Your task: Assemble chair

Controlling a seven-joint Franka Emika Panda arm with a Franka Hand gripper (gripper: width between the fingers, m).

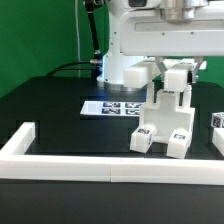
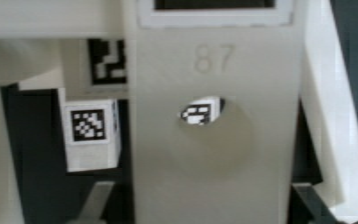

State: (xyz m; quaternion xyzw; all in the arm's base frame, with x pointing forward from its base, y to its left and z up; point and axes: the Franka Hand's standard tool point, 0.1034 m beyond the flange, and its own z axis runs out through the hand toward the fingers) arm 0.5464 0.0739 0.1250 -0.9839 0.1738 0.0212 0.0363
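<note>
The partly built white chair (image 1: 165,118) stands on the black table at the exterior view's right, with tagged leg blocks (image 1: 145,137) at its base. My gripper (image 1: 178,68) hangs straight above it, shut on the chair's top white piece (image 1: 177,78). In the wrist view that piece (image 2: 202,120) fills the middle, with a tag below showing through a hole in its face. It sits between my two fingers (image 2: 108,200), and my gripper (image 2: 208,206) is closed on its sides. A lower tagged chair block (image 2: 91,128) shows beside it.
The marker board (image 1: 108,107) lies flat behind the chair, in front of the robot base (image 1: 125,60). A long low white border rail (image 1: 90,160) runs along the front and turns up at the left corner. Another white tagged block (image 1: 217,130) stands at the right edge.
</note>
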